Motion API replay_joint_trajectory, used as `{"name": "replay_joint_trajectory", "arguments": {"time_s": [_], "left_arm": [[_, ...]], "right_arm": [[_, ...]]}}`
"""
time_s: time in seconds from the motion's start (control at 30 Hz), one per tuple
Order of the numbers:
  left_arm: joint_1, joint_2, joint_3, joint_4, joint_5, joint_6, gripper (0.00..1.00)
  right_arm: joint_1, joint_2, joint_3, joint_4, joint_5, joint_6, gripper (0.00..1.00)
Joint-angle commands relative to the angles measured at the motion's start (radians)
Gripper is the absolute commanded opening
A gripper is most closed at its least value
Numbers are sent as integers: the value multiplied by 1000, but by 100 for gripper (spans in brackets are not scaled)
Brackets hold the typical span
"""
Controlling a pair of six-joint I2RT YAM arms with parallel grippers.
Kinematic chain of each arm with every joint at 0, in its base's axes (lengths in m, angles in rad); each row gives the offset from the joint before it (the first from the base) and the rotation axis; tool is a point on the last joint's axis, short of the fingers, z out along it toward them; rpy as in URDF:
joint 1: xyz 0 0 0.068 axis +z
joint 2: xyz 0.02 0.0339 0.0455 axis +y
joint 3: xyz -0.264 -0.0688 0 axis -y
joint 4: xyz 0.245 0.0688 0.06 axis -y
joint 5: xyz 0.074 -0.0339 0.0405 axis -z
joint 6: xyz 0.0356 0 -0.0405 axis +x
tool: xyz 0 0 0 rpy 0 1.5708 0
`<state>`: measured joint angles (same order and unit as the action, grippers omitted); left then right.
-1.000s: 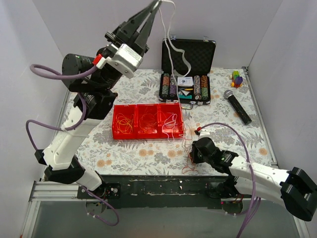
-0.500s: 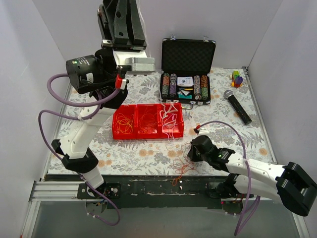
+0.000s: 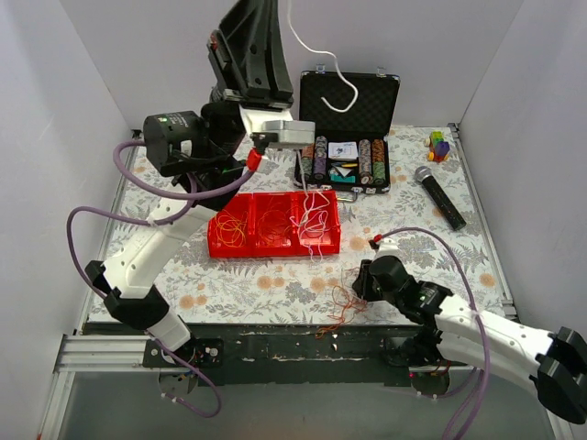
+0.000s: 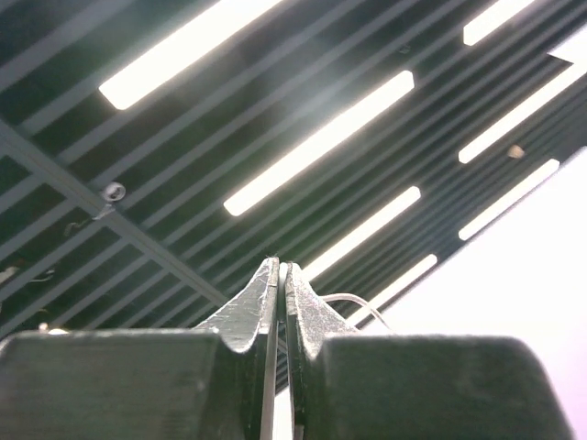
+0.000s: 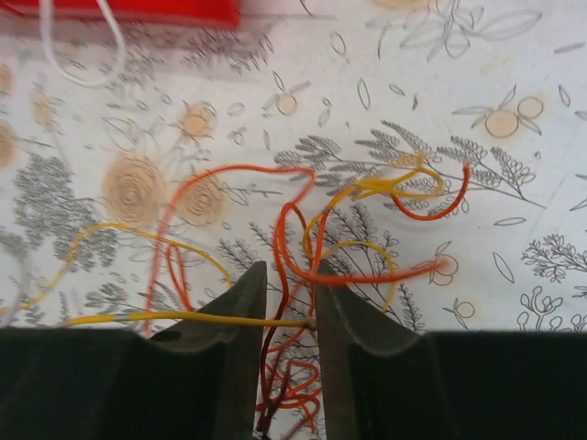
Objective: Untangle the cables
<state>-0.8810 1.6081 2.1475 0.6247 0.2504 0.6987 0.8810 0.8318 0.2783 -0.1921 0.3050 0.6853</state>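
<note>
- The left claw [image 4: 280, 268], raised high, is clenched on a white cable [image 3: 323, 57], whose loops lie in the right compartment of the red tray [image 3: 220, 249].
- The right claw [image 5: 290, 275] is low over the worktop [image 3: 266, 289], jaws parted around strands of the orange and yellow cables [image 5: 303, 206], which are clumped near the front edge.

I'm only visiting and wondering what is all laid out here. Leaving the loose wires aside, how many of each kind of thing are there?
Robot arms (left arm, right arm): 2
Red tray: 1
Black case: 1
Microphone: 1
Coloured block toy: 1
Total: 6
</note>
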Motion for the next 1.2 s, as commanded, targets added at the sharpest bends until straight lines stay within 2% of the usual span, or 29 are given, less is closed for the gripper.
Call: {"name": "replay_joint_trajectory", "arguments": {"time_s": [0.0, 0.1, 0.17, 0.33, 0.43, 0.5, 0.87, 1.03, 1.17], "left_arm": [[-3, -91, -134, -34, -24, -22, 0], [-4, -126, -230, -16, -13, -41, 0], [-7, -131, -253, -32, -17, -47, 0], [-13, -155, -294, -72, -20, -57, 0], [-27, -174, -320, -75, -14, -36, 0], [-36, -175, -318, -83, -13, -33, 0], [-91, -154, -253, -111, 0, 39, 0], [-124, -158, -242, -134, -3, 100, 0], [-147, -155, -219, -158, -8, 146, 0]], "right_arm": [[-1, -169, 15, 28, -12, -84, 42], [-1, -265, 31, 59, -24, -142, 56], [-1, -304, 50, 66, -30, -179, 62], [-1, -338, 99, 68, -50, -265, 66], [-1, -358, 110, 135, -82, -309, 67], [-1, -362, 107, 241, -116, -343, 68], [-1, -71, 157, 724, -253, -515, 70], [1, 49, 196, 867, -342, -506, 71], [16, 124, 190, 1008, -345, -510, 71]]}}
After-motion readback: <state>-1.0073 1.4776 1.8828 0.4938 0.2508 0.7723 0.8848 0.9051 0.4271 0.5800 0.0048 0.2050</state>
